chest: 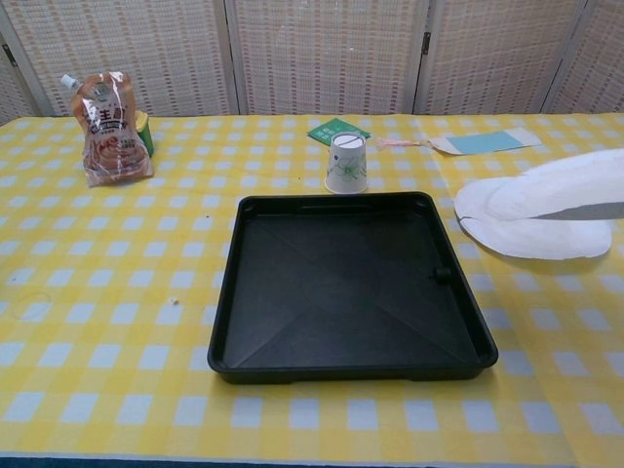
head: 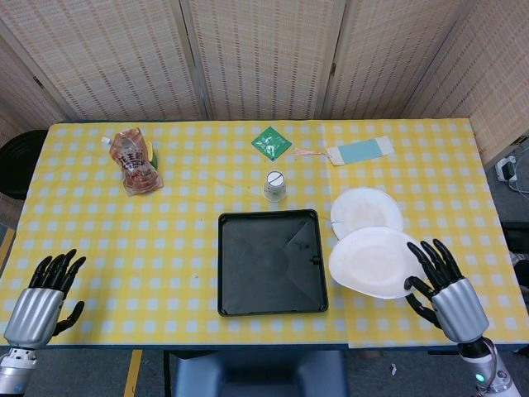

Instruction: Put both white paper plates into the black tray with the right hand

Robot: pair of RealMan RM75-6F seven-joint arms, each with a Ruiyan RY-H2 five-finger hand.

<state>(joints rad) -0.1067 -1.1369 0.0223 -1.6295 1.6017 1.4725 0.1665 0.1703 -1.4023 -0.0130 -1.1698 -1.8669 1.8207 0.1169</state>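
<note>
My right hand holds one white paper plate by its right edge, lifted off the table and hanging just right of the black tray. In the chest view this lifted plate floats above the second plate, which lies flat on the table. From the head view the second plate is partly covered by the lifted one. The black tray is empty. My left hand hovers at the near left table edge, fingers spread, holding nothing.
A paper cup stands upside down just behind the tray. A snack bag lies at the far left, a green packet and a blue card at the back.
</note>
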